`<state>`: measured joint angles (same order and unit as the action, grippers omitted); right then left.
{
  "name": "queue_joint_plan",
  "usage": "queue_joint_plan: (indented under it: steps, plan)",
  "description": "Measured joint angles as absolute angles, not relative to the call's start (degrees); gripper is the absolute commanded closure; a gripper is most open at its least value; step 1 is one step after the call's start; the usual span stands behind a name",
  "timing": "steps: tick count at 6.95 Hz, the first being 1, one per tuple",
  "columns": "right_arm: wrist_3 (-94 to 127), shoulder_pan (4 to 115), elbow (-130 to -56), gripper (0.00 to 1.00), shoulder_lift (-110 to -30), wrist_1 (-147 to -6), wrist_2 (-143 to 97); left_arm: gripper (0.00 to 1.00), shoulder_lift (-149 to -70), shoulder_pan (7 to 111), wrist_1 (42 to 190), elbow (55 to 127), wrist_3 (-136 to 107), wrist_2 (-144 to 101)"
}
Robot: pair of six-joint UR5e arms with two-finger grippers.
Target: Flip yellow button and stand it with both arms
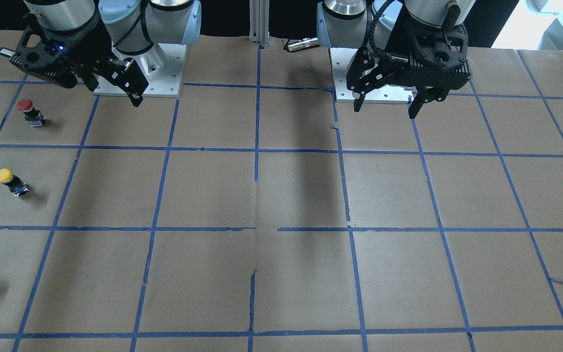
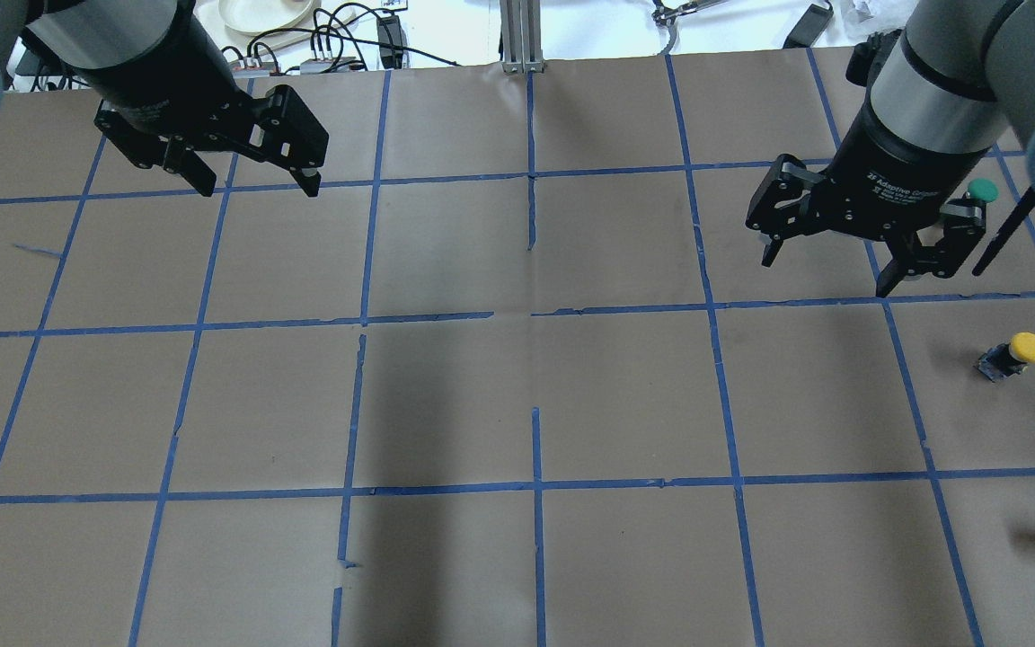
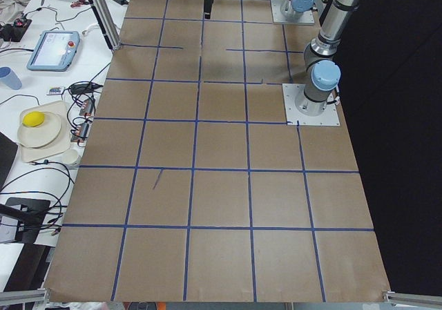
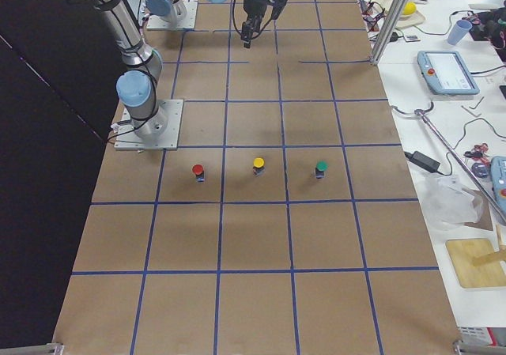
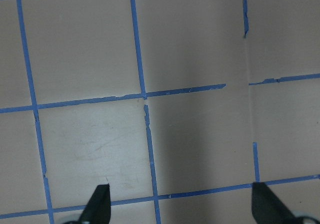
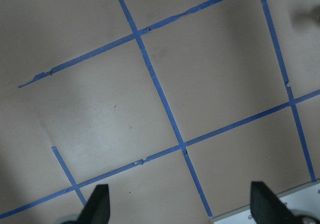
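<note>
Across the table from me, the front-facing view shows my left gripper hanging spread wide, holding nothing. From overhead, my right gripper is equally spread and empty; the yellow button sits near it, untouched. From the right end, that button stands cap-up between a red button and a green button.

Yellow button upright on base, cap up, robot's right side.

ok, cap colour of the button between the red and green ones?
Yellow. The yellow button shows best in the overhead exterior view.
</note>
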<state>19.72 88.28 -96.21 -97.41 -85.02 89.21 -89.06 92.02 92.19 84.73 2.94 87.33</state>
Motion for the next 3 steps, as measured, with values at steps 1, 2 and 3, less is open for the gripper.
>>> queue_joint_plan:
  steps: [1, 2, 3]
  plan:
    - [19.1, 88.3, -96.2, 0.00, -97.5, -85.0, 89.1, 0.00, -89.0, 92.0, 92.5, 84.6, 2.9, 87.5]
    - [18.5, 88.3, -96.2, 0.00, -97.5, -85.1, 89.1, 0.00, -89.0, 92.0, 92.7, 84.6, 2.8, 87.9]
    - [18.3, 88.3, -96.1, 0.00, -97.6, -85.1, 89.0, 0.00, -88.8, 91.9, 93.3, 84.6, 2.8, 88.7]
